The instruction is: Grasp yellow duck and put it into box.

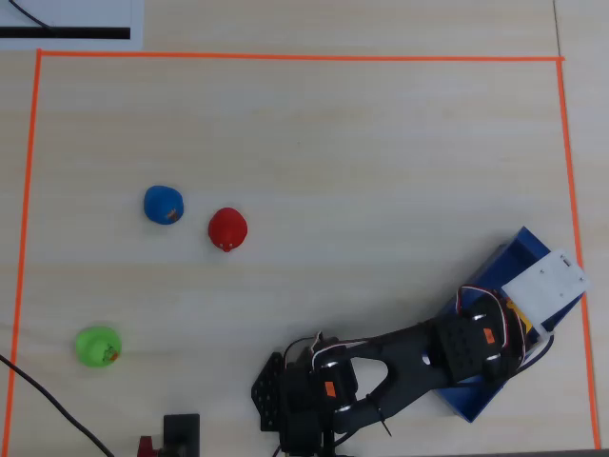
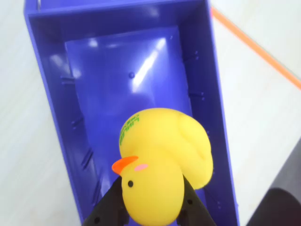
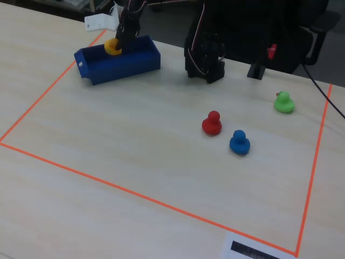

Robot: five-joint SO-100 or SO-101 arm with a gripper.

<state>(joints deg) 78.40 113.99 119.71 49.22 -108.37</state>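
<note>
Four toy ducks are in play, and only one of them is off the table: the yellow duck (image 2: 162,162) sits clamped between the two dark fingers (image 2: 109,211) of the gripper (image 2: 153,212), which are largely hidden behind its head in the wrist view. Its orange beak (image 2: 124,164) points left in that view, and green lettering shows on its chest. The duck hangs directly over the glossy blue floor of the box (image 2: 51,108), inside the outline of the box walls; whether it touches the floor cannot be told.

From the fixed view, the yellow duck (image 3: 112,46) appears at the level of the far rim of the box (image 3: 126,65), with the gripper (image 3: 119,44) coming down on it from above. A small slot shows in the box's left end wall there.

Relative to the box in the overhead view, the arm (image 1: 400,367) reaches over it from the left, and the wrist covers much of the box (image 1: 514,257) interior, so the yellow duck is hidden there. The red duck (image 1: 227,229) and blue duck (image 1: 163,205) stand near each other, well to the left of the box, and the green duck (image 1: 97,347) stands farther left again. An orange tape line (image 1: 285,57) frames the table (image 1: 362,162) area that holds the box and all the ducks.
</note>
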